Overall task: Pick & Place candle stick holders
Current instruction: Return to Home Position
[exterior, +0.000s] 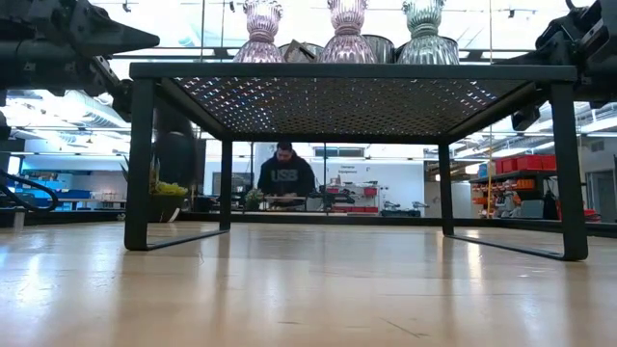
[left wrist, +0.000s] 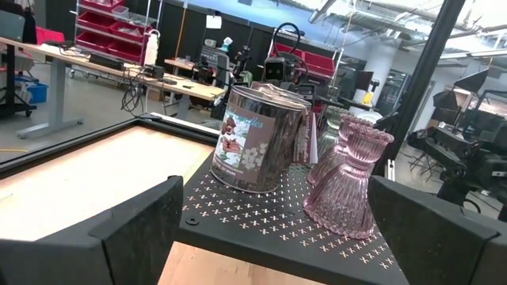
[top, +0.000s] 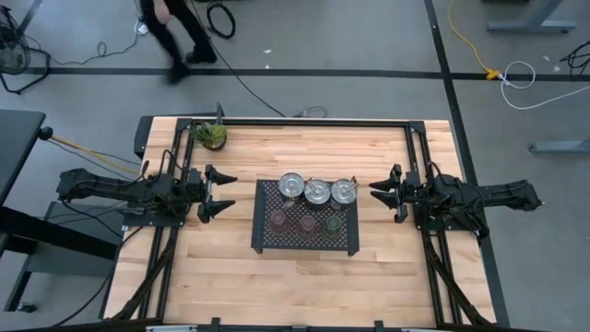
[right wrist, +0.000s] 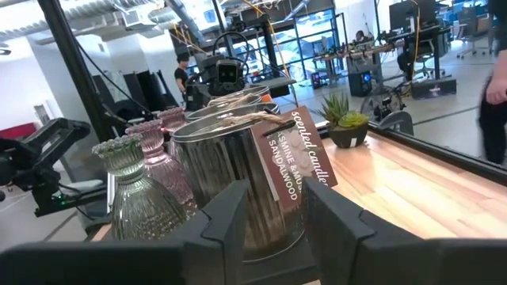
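Standing between left tool (top: 230, 195), right tool (top: 376, 192): holders (top: 318, 193)

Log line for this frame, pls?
three glass candle stick holders and three candle tins on mesh shelf | left gripper open, clear of shelf | right gripper clear of shelf

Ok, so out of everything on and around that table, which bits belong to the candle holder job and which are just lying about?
Job: three glass holders, all on the black mesh tray; left gripper and right gripper, either side of it.
Lying about: three silver candle tins; potted plant at the table's corner; floor cables; person walking past.
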